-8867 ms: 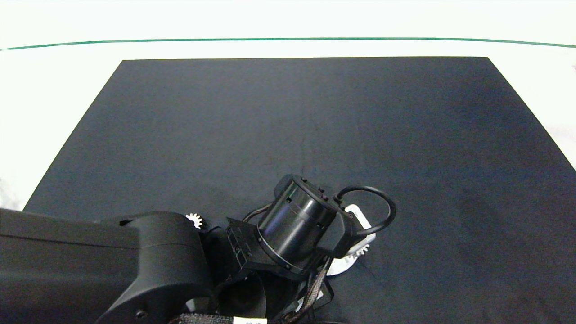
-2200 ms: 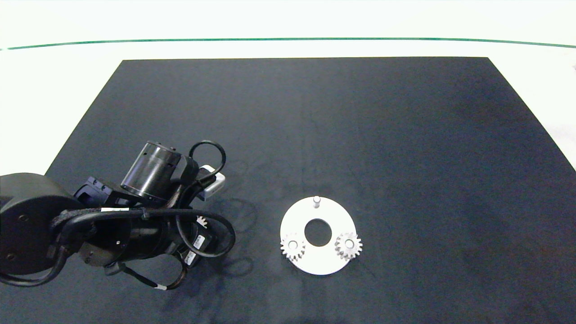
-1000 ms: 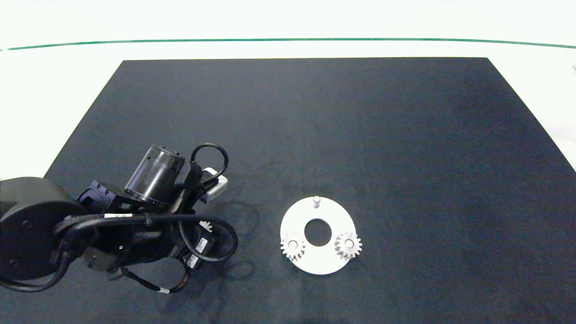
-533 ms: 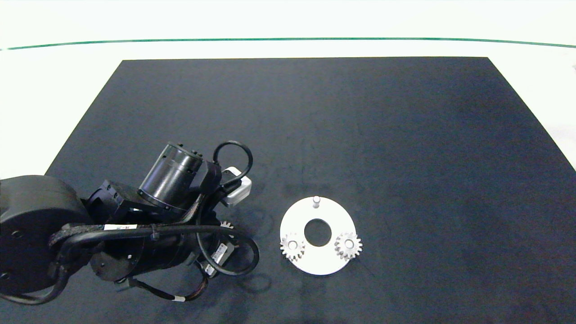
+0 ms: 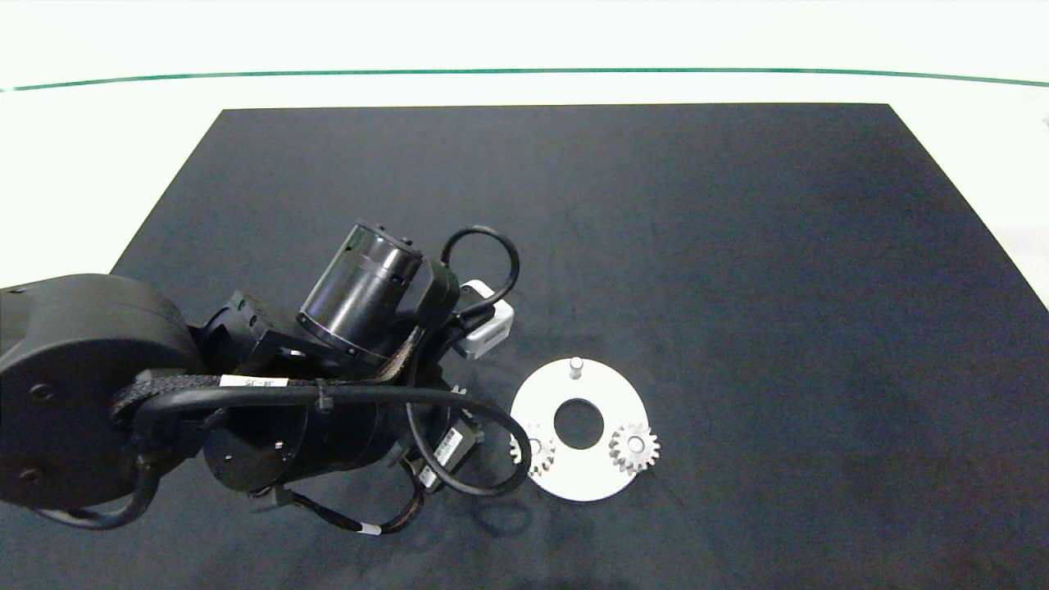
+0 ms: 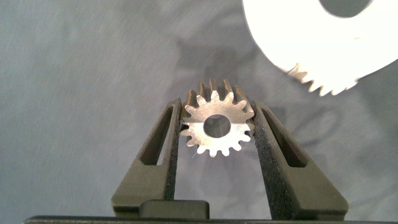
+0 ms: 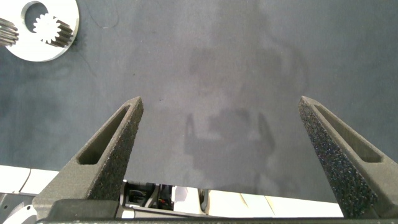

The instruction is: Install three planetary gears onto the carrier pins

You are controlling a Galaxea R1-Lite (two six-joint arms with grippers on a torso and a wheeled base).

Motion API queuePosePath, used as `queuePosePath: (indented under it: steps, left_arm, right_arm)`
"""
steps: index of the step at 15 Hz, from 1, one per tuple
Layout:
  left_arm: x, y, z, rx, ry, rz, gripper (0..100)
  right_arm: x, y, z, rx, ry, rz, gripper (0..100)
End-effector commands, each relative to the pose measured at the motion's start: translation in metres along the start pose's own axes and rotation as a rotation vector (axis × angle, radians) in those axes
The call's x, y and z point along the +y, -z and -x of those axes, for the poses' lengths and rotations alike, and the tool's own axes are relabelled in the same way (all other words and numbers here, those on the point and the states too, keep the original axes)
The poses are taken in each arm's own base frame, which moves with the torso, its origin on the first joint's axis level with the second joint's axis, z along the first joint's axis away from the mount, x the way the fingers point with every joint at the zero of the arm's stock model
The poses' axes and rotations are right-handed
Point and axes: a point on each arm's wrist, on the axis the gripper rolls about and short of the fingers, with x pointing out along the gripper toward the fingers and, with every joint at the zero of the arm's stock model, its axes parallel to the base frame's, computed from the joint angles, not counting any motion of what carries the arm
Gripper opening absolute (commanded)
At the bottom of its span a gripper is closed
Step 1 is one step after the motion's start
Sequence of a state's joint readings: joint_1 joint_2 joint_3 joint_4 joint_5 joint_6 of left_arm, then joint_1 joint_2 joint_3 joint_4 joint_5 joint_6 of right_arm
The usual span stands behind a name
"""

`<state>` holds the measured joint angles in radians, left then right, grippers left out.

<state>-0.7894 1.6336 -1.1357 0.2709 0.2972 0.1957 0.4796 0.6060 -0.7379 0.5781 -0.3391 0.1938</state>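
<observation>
Two silvery planetary gears (image 5: 633, 448) are seated on carrier pins of the white disc (image 5: 606, 393) — one pin (image 5: 576, 366) stands bare. The third gear (image 6: 217, 126) (flat, toothed) is clamped between the left gripper (image 6: 217, 134) fingers.

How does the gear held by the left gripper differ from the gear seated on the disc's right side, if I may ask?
The held gear is clamped between the left gripper fingers above the mat, its centre hole empty; the seated gear lies flat on the white disc, a pin through its hole. Both are small silvery spur gears.

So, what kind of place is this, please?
Probably a robot test bench: a dark mat on a white table, a white disc with gears, and the left gripper holding a gear.
</observation>
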Motion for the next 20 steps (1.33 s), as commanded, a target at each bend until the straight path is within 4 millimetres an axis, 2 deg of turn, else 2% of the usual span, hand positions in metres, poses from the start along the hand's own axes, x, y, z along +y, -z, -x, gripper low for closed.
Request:
queuePosePath:
  steps: [1, 4, 8, 14, 20]
  left_arm:
    - [-0.012, -0.012, -0.011, -0.004, 0.019, -0.027, 22]
    - [-0.024, -0.025, -0.02, -0.015, 0.019, -0.069, 22]
    - [-0.031, -0.036, -0.024, -0.034, -0.008, -0.142, 22]
    - [-0.034, -0.061, -0.005, -0.008, 0.009, -0.194, 22]
    - [-0.062, -0.075, -0.014, -0.027, 0.024, -0.22, 22]
  right_arm:
    - [-0.001, 0.002, 0.002, -0.007, -0.001, -0.003, 100]
    - [-0.002, 0.003, 0.003, -0.009, -0.002, -0.003, 100]
    - [-0.002, 0.003, 0.003, -0.01, -0.005, -0.01, 100]
    - [-0.002, 0.004, 0.002, -0.007, -0.005, -0.011, 100]
    - [-0.002, 0.005, 0.004, -0.013, -0.006, -0.013, 100]
